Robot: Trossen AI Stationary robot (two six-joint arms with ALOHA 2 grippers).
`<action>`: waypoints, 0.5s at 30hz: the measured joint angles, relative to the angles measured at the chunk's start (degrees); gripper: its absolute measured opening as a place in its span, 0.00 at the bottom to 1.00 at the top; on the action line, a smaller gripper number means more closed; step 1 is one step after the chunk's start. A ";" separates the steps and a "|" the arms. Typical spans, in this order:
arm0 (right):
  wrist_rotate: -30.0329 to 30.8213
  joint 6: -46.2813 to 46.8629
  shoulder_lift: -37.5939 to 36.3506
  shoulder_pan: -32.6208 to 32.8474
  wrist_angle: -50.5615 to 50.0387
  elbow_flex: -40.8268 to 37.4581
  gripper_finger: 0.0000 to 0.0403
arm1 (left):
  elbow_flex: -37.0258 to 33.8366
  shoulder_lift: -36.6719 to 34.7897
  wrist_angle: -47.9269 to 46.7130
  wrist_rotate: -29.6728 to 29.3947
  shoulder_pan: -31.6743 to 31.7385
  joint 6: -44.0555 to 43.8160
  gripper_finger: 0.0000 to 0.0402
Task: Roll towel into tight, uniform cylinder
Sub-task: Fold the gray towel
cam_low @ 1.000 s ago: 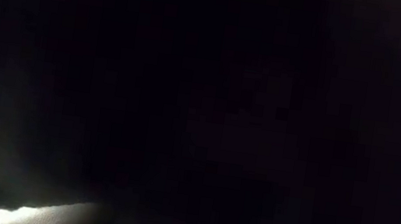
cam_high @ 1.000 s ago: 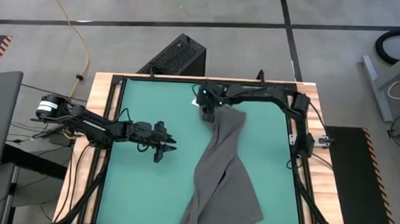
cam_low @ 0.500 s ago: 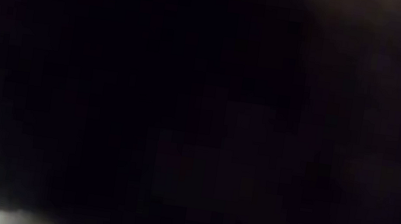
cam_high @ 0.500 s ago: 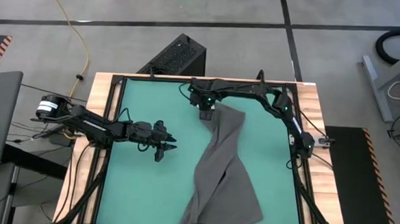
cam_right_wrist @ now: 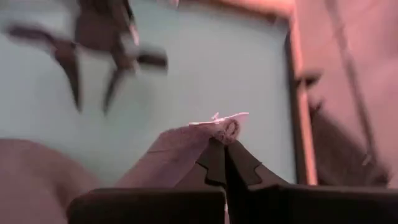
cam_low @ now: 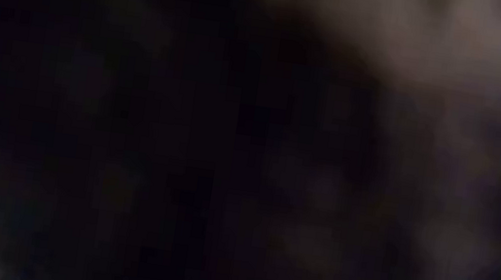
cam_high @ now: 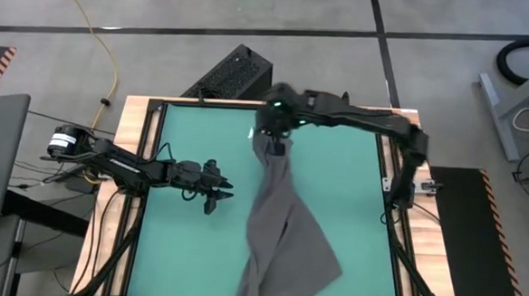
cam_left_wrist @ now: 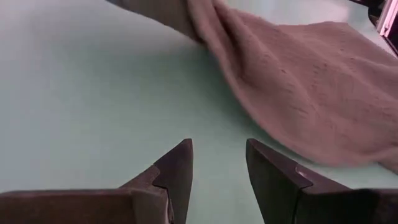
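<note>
The dark grey towel (cam_high: 283, 231) lies as a long strip from the table's far middle to its near edge, wide at the near end and narrow at the far end. My right gripper (cam_high: 272, 139) is shut on that far end, where a small white tag (cam_right_wrist: 219, 121) shows. My left gripper (cam_high: 221, 196) hovers open left of the towel, low over the mat. In the left wrist view its fingers (cam_left_wrist: 219, 155) have nothing between them and the towel (cam_left_wrist: 298, 81) lies ahead. The low view is dark. My right gripper pinches the towel's far corner (cam_right_wrist: 214, 132) between its two fingers, right at the white tag. The fingers come from above. One layer or several, I cannot tell. The far end is raised off the mat and the cloth runs down from it to the wide near part (cam_high: 285, 267), which lies on the table.
The green mat (cam_high: 186, 253) is bare on the left half and at the far right. A black frame (cam_high: 146, 160) borders the mat. A black box (cam_high: 232, 74) stands on the floor beyond the far edge.
My right gripper has shut on the towel's far corner and risen, going a little toward the far edge. The towel's far end has been drawn up into a narrow neck and pulled slightly left. Its near part has stayed on the table.
</note>
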 joint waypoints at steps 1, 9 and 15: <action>0.00 0.02 -2.04 0.64 0.92 0.00 0.02 | 0.00 0.00 0.03 0.00 0.00 0.23 0.34; 0.61 2.67 -17.06 3.71 16.71 0.00 0.02 | 0.00 0.00 0.81 -0.01 0.00 1.44 0.34; 0.59 3.09 -23.74 3.61 23.48 0.03 0.02 | 0.00 0.00 0.87 0.01 0.00 1.23 0.34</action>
